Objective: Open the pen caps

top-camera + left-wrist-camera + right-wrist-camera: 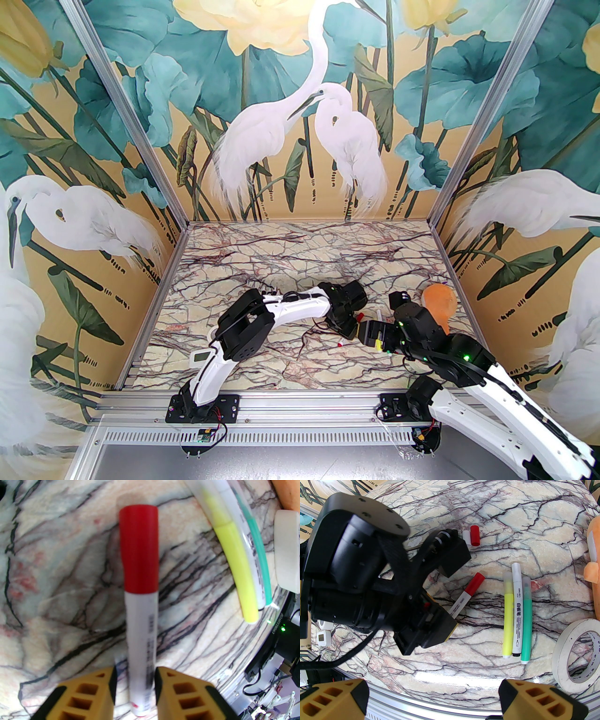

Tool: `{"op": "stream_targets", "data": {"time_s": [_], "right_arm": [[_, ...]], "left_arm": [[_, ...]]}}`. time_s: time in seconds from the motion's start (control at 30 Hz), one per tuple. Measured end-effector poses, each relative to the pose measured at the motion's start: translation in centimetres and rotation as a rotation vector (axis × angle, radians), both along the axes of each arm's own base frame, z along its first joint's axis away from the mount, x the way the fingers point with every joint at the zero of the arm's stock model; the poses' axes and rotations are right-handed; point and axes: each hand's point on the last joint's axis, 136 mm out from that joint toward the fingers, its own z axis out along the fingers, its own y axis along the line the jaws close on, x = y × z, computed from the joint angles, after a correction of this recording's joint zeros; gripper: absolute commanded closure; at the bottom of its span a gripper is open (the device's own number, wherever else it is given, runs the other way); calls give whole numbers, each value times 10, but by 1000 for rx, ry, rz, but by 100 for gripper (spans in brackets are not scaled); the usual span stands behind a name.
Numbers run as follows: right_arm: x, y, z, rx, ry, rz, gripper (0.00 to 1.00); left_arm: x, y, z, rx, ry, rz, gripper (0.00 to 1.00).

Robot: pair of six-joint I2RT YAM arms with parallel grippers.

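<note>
**Operator:** State of both grippers?

**Arm:** My left gripper (134, 674) straddles the white barrel (140, 632) at its tail end; one pad touches it, the other shows a sliver of gap; I judge it not yet clamped. My right gripper (433, 688) hangs with its jaws wide apart, holding nothing.

**Operator:** Location and heading of the cap?

**Arm:** The red cap (139, 550) is seated on that barrel, which lies flat on the bench (546, 515); it is well apart from the tape roll (574, 653), with the row of three markers (516, 611) between them. The long axis runs broadside to the tape roll; the cap end points directly away from my left gripper. A loose red cap (475, 535) and a loose white cap (466, 537) lie farther from the tape roll.

**Operator:** Failure modes?

**Arm:** Uneven pad contact may roll the barrel aside; a tail-end hold gives long leverage, so a pull on the cap may pivot or slip the barrel; my right gripper must work close to my left wrist, so collision is possible.
</note>
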Motion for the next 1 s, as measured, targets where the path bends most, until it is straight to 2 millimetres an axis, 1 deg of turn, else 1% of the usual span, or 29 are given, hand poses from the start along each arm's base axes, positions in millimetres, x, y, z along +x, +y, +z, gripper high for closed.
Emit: {"op": "stream_targets", "data": {"time_s": [0.37, 0.43, 0.57, 0.7, 0.77, 0.87, 0.93, 1.0], "right_arm": [[1, 1, 0, -1, 1, 0, 1], [1, 1, 0, 0, 1, 0, 1], [1, 0, 1, 2, -3, 0, 0], [0, 0, 6, 28, -33, 0, 1], [1, 1, 10, 49, -54, 2, 0], [1, 5, 16, 84, -78, 11, 0], [2, 8, 17, 104, -86, 14, 1], [4, 11, 16, 125, -89, 14, 3]], "left_arm": [[0, 1, -3, 146, -122, -48, 68], [0, 1, -4, 166, -140, -57, 71], [2, 3, -5, 178, -155, -59, 79], [1, 4, -3, 167, -160, -54, 80], [0, 11, -3, 172, -156, -47, 80], [-2, 30, 1, 172, -138, -10, 79], [-2, 44, 9, 150, -126, 31, 79], [1, 56, 22, 102, -124, 77, 79]]}}
